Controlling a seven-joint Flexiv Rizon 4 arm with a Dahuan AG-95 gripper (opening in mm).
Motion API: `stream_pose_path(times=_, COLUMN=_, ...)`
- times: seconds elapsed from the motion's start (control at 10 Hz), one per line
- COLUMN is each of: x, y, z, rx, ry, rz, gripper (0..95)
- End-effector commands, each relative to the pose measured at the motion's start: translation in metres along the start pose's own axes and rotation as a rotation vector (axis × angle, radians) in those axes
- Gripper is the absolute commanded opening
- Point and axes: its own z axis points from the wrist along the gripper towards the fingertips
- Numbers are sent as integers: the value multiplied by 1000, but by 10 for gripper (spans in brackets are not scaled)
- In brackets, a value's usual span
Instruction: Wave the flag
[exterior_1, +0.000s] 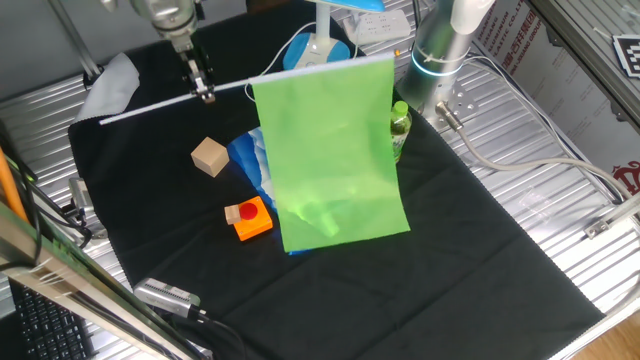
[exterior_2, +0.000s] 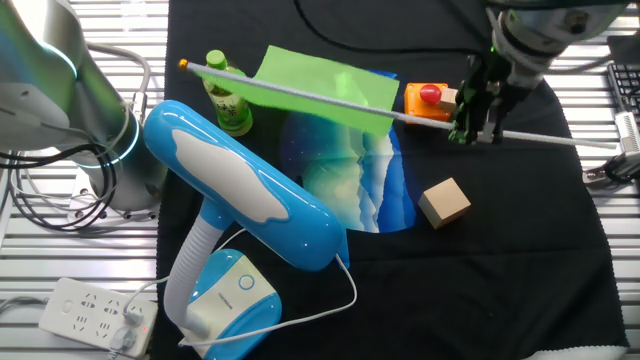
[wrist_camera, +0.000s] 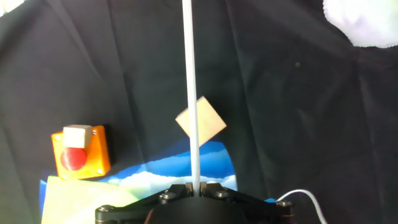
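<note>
Your gripper (exterior_1: 205, 93) sits in the upper left of one fixed view, its fingers closed on the white stick of the flag (exterior_1: 335, 150). The hand view shows the same: the stick (wrist_camera: 191, 93) runs straight up the middle of the frame out of the closed fingers at the bottom edge. You are holding it partway along its length, not at the end, so a bare stretch sticks out towards the left of that fixed view while the green sheet hangs from the other part.

The stick is held roughly level and lifted off the black cloth (exterior_1: 480, 240), so the sheet drapes down freely and fills the centre of the frame. That clearance is probably what lets it swing without dragging.

Under and behind the sheet lies a blue and white cloth (exterior_2: 350, 180), spread flat in the middle of the other fixed view. A green bottle (exterior_2: 228, 95) stands upright in the upper left of that view, near the far tip of the stick. The orange box with a red button (exterior_2: 430, 98) is just beyond the stick near your gripper, and a wooden cube (exterior_2: 444, 202) lies below it. A blue and white desk lamp (exterior_2: 240, 200) leans across the lower left.

The bottle looks like the thing a wide sweep could knock.
</note>
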Motion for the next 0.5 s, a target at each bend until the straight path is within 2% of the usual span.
stream_pose_path(times=0.1, x=-3, y=6, z=2, rx=-3, ry=1, rz=10, gripper=0)
stream_pose_path(times=0.3, x=-8, y=24, z=8, rx=-3, ry=-4, rz=42, gripper=0)
stream_pose_path(times=0.4, x=-15, y=53, z=18, rx=8, ry=-12, rz=86, gripper=0)
stream_pose_path(times=0.5, x=-19, y=69, z=23, rx=19, ry=-13, rz=108, gripper=0)
